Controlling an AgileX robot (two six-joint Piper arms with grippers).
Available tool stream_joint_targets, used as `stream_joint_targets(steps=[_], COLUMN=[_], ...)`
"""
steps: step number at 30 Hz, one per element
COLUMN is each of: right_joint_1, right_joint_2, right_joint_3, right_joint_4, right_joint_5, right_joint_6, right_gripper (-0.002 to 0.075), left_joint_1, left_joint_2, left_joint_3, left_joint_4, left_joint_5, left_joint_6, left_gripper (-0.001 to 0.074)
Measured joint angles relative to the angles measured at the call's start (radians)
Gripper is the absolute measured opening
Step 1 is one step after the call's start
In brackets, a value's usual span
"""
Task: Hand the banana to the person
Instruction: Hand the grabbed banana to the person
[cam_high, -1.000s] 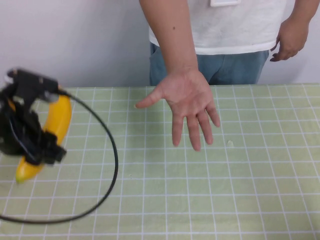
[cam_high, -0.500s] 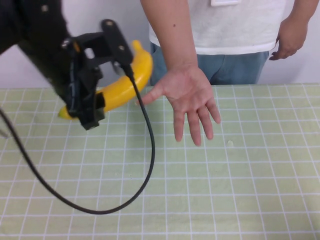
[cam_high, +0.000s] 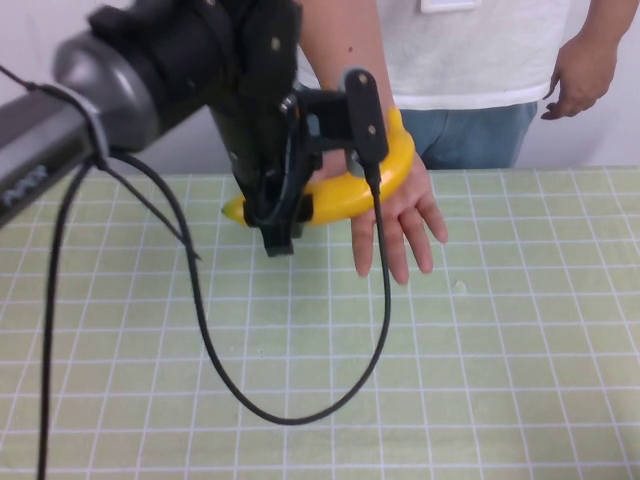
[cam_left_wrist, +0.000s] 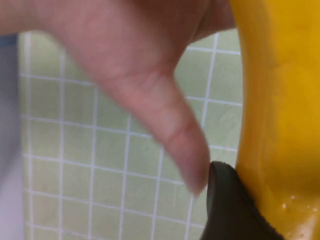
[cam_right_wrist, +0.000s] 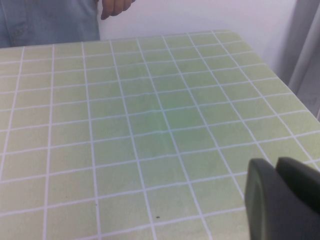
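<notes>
My left gripper (cam_high: 290, 205) is shut on the bright yellow banana (cam_high: 350, 192) and holds it above the table, lying across the person's open palm (cam_high: 405, 215). The banana's far end curves up over the wrist. The person (cam_high: 480, 50), in a white T-shirt and jeans, stands behind the table with that arm stretched forward. In the left wrist view the banana (cam_left_wrist: 280, 100) fills one side against a dark finger pad (cam_left_wrist: 230, 205), with the person's thumb (cam_left_wrist: 165, 115) close beside it. My right gripper (cam_right_wrist: 287, 200) is shut and empty, low over the table, out of the high view.
The table (cam_high: 500, 350) has a green grid cloth. A black cable (cam_high: 300, 415) loops down from my left arm over the table's middle. The person's other hand (cam_high: 578, 75) hangs at the back right. The table's right corner (cam_right_wrist: 225, 35) shows in the right wrist view.
My left arm has carried the banana right from above the table's left side, onto the person's outstretched palm. The hand has stayed in place.
</notes>
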Motion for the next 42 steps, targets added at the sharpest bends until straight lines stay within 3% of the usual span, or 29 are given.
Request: stream_joint_targets(steps=[33,39,42], right_joint_1=[0.000,0.000,0.000], right_joint_2=[0.000,0.000,0.000], right_joint_3=[0.000,0.000,0.000], right_joint_4=[0.000,0.000,0.000], right_joint_5=[0.000,0.000,0.000], right_joint_6=[0.000,0.000,0.000], right_gripper=[-0.0011,-0.0011,-0.0011], left_joint_1=[-0.004,-0.005,-0.005], left_joint_2=[0.048,0.037,-0.002], left_joint_3=[-0.002,-0.002,-0.002], left_joint_4=[-0.006,-0.008,-0.008], left_joint_5=[-0.012,-0.007,-0.006], left_joint_6=[-0.069,-0.153,-0.177], left_gripper=[0.0283,0.0430,0.0465])
